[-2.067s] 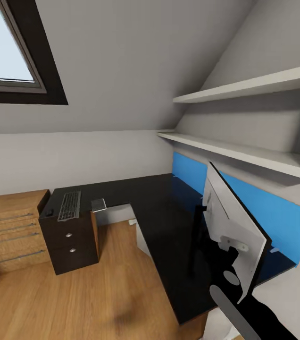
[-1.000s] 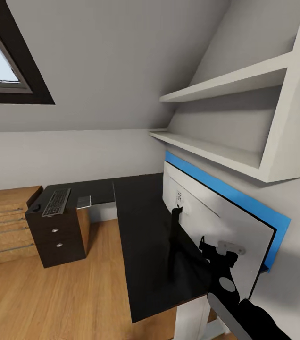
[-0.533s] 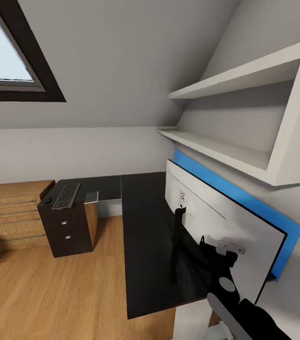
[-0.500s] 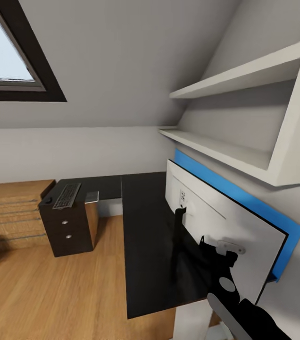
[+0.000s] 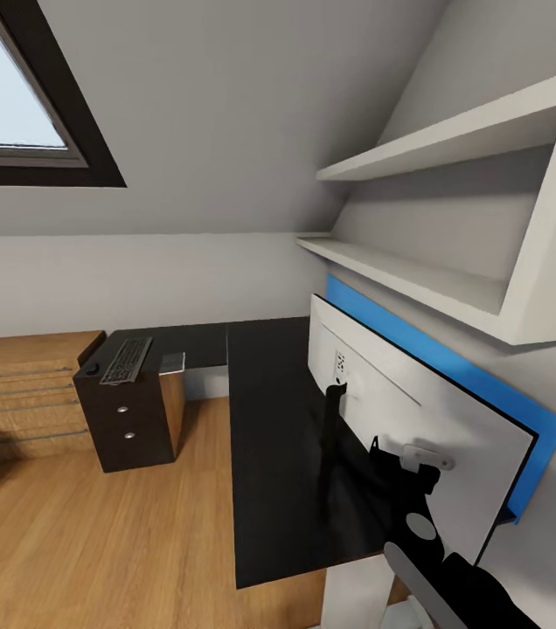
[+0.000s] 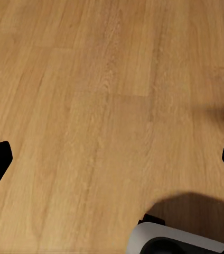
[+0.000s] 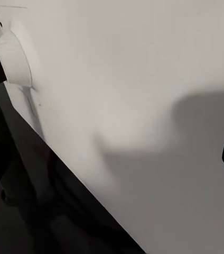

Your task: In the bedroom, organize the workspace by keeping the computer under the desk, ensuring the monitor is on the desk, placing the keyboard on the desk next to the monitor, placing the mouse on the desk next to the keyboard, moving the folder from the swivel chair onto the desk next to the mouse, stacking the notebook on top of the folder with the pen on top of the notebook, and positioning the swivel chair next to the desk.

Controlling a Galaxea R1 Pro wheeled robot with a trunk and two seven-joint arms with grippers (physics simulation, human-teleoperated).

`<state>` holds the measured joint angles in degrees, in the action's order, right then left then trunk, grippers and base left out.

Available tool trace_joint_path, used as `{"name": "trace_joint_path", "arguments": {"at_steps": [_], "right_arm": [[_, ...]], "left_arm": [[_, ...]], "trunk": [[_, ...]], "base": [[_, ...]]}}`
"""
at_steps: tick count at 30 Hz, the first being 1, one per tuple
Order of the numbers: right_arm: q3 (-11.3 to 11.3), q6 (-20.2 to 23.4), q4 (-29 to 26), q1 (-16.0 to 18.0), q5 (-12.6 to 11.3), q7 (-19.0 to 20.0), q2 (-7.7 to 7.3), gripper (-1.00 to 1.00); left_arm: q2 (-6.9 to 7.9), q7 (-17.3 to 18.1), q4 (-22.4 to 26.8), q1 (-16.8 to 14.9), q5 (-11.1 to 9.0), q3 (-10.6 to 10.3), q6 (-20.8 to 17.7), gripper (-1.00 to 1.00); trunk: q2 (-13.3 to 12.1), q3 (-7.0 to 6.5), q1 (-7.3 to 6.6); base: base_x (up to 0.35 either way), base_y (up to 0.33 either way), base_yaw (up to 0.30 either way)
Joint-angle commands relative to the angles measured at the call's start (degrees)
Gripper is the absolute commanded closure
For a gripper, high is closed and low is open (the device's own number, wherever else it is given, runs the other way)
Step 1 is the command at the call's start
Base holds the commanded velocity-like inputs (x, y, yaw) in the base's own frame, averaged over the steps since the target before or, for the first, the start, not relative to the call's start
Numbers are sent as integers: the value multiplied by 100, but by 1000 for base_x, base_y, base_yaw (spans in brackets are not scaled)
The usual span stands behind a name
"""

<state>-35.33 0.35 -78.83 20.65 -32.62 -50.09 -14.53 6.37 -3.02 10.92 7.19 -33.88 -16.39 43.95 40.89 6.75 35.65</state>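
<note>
Wide open low at the monitor's pale back, the right gripper (image 5: 405, 459) has let it go along the desk's (image 5: 269, 411) back edge; next comes drawing away. Left jaws spread over floor.

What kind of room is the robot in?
Probably an attic room used as a home office. A sloped ceiling holds a dark-framed skylight, a long black desk carries a monitor, and white shelves hang on the wall.

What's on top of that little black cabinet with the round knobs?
A slim dark keyboard lies on the black drawer cabinet, a small black mouse beside it. Inside the drawers can't be seen.
</note>
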Motion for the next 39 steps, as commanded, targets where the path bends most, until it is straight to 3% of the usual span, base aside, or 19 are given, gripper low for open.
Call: {"name": "trace_joint_path", "arguments": {"at_steps": [1,14,24,29,31,32,36,37,38,39], "right_arm": [[-18,5,-6,9,-31,-35,-6,-100],[-9,2,30,9,-25,-27,-6,-100],[-51,-5,256,9,-18,392,2,-100],[-279,-22,648,9,15,752,81,-100],[-351,-30,789,9,26,897,189,-100],[-396,-35,923,9,46,1027,328,-100],[-439,-40,1247,11,190,1210,645,-100],[-449,-46,1448,17,325,1271,816,-100],[-452,-123,2062,53,773,1366,1308,-100],[-444,-197,2362,97,940,1384,1484,-100]], "left_arm": [[4,-32,15,3,-31,-48,8,-100],[13,-32,15,4,-38,-40,8,-100],[13,-32,15,4,-40,-40,8,-100],[13,-32,15,2,-39,-40,8,-100],[13,-32,15,4,-37,-40,8,-100],[13,-32,15,4,-35,-40,8,-100],[7,-32,15,3,-33,-44,5,-100],[-2,-32,15,4,-30,-47,3,-100],[-17,-29,15,2,-27,-54,1,-100],[-16,-30,15,2,-28,-55,0,-100]], "trunk": [[8,8,2],[8,8,2],[8,8,2],[8,8,2],[8,8,2],[8,8,2],[8,8,2],[8,8,2],[8,8,2],[8,8,2]], "base": [[0,0,0],[68,-139,0],[-12,137,0],[-23,151,0],[-9,61,0],[-5,34,0],[-3,20,0],[-1,9,0],[0,3,0],[0,2,0]]}}
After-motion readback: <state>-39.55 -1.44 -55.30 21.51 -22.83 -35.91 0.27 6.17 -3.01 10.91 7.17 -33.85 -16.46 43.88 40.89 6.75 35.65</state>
